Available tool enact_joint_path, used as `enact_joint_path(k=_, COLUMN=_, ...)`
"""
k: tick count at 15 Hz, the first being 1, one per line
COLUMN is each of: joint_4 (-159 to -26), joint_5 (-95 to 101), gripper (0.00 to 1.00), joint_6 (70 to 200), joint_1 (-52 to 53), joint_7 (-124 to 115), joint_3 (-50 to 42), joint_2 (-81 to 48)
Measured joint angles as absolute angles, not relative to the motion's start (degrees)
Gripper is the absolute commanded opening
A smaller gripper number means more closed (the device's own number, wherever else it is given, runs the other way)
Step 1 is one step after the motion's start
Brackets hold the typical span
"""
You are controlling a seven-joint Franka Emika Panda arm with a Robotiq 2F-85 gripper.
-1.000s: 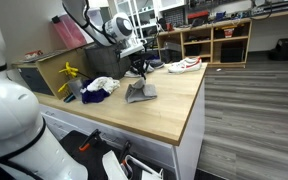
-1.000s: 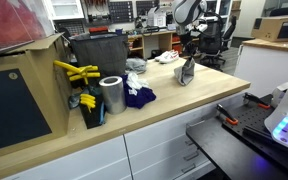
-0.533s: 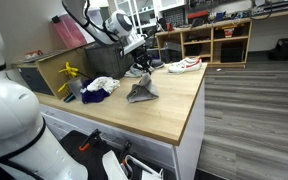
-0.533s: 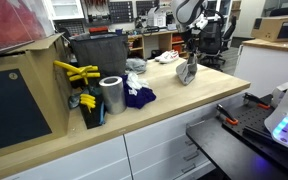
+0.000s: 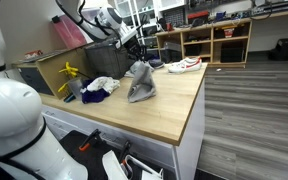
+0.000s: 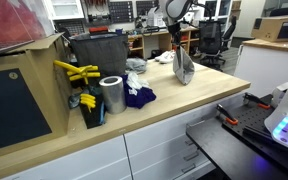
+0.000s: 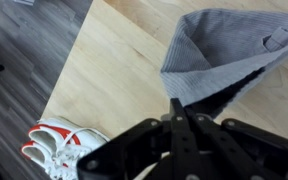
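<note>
Containers, noted along one edge of the tabletop (image 6: 174, 110):
- A dark bin (image 6: 99, 52) is seen upright at the back; its contents are hidden by its wall.
- A silver can (image 6: 111, 95) is seen upright in front of the bin, open end up; what is in it cannot be told.
- A cardboard box (image 5: 36, 74) is seen at the tabletop's end, with a pink bag (image 5: 69, 32) above it.
- Yellow objects (image 6: 74, 72) are seen at the edge between box and bin; their kind cannot be made out.

Held thing: a gray cloth (image 5: 139, 83) is pinched at its upper edge by the closed jaws, as shown in the wrist view (image 7: 229, 55). It hangs in a peaked fold over the middle of the tabletop. Its lower end rests on the wood.

Surroundings:
- A white and red shoe (image 5: 184, 65) is seen on the tabletop near the cloth, apart from it.
- A blue cloth (image 6: 137, 97) is bunched just beside the can.
- A white cloth (image 6: 136, 66) is seen beside the bin, apart from the gray cloth.
</note>
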State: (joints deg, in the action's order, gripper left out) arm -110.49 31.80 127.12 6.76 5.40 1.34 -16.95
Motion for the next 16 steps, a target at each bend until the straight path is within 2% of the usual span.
enact_joint_path(k=9, joint_4=-103.19, joint_5=35.38, gripper=0.01, joint_6=127.12, joint_1=7.8, joint_7=6.91, joint_3=1.61, joint_2=-23.82)
enact_joint_path(k=16, joint_4=-102.03, joint_5=35.94, gripper=0.01, joint_6=127.12, joint_1=6.4, joint_7=9.51, joint_3=0.42, joint_2=-23.38)
